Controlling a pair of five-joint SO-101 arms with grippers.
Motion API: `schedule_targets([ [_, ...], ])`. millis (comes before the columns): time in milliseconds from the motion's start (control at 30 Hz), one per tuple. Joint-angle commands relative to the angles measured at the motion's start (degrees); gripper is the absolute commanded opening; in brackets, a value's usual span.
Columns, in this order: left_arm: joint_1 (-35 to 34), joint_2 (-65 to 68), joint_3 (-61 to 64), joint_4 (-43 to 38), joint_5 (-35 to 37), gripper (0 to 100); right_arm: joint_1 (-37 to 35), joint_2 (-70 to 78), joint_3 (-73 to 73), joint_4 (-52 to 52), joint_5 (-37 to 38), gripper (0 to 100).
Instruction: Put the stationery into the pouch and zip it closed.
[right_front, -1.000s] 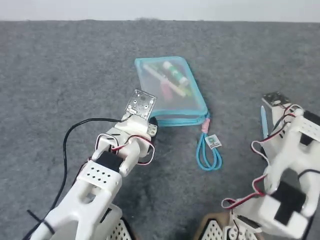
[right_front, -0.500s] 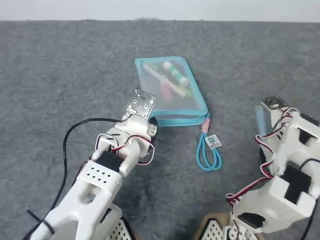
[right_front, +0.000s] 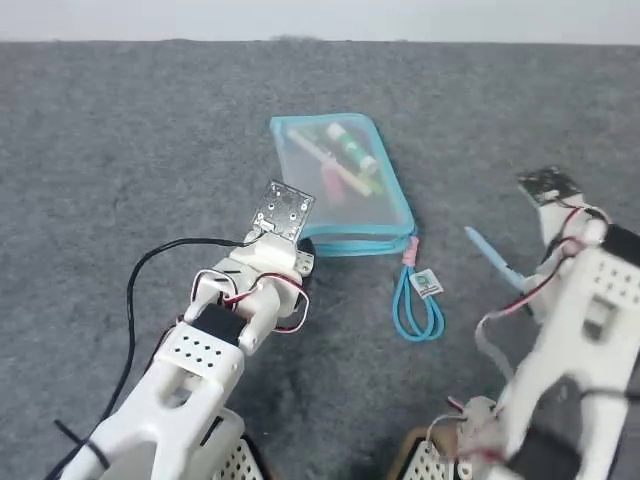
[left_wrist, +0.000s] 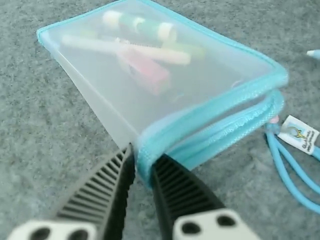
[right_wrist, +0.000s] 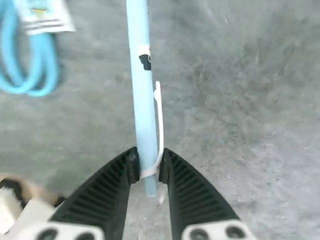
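The left gripper pinches the pouch by its zip corner on the worktop; the right gripper clamps the blue pen by its clip end, well apart from the pouch; best to slide it in low, free end first, through the gaping zip edge.

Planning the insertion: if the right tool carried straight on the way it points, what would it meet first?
Likely the bare table top: the right tool, shut on the blue pen, aims nearly straight down, the blue cord loop just off the line. Height unclear.
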Motion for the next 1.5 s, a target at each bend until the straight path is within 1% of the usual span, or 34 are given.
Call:
schedule_targets([
  [0, -0.3, -0.4, -1.1, -1.8, -0.6, 1, -6.0, -13.1, -0.3, 8.0, 0.5, 0.6],
  [167, -0.3, -0.4, -1.1, -1.8, -0.6, 1, -13.2, -23.7, -0.3, 14.9, 0.4, 0.6],
  [267, -0.3, -0.4, -1.1, -1.8, -0.6, 1, -14.7, -27.0, -0.2, 15.3, -2.0, 0.6],
  [367, -0.3, -0.4, -1.1, -1.8, -0.6, 1, -16.0, -28.0, -0.3, 15.3, -2.5, 0.6],
  [533, -0.3, -0.4, -1.4, -1.9, -0.7, 1, -22.4, -28.4, -0.2, 15.4, -3.1, 0.6],
  [800, -0.3, -0.4, -1.4, -1.9, -0.7, 1, -35.9, -27.9, -0.4, 14.6, -13.2, 0.6],
  [900, -0.3, -0.5, -1.4, -1.9, -0.7, 1, -38.5, -27.9, -0.3, 13.5, -16.1, 0.6],
  [1000, -0.3, -0.6, -1.4, -1.9, -0.7, 1, -38.9, -27.7, -0.2, 12.1, -18.4, 0.6],
  [1133, 0.2, -0.6, -1.4, -1.9, -0.6, 1, -38.9, -22.5, -0.2, 9.1, -22.1, 0.6],
  [1300, 0.2, -0.7, -1.5, -1.9, -0.6, 1, -39.5, -10.4, -1.2, -0.5, -27.3, 0.6],
  [1467, 0.2, -0.7, -1.5, -1.9, -0.6, 1, -45.7, 1.5, -7.2, -4.4, -31.5, 0.6],
])
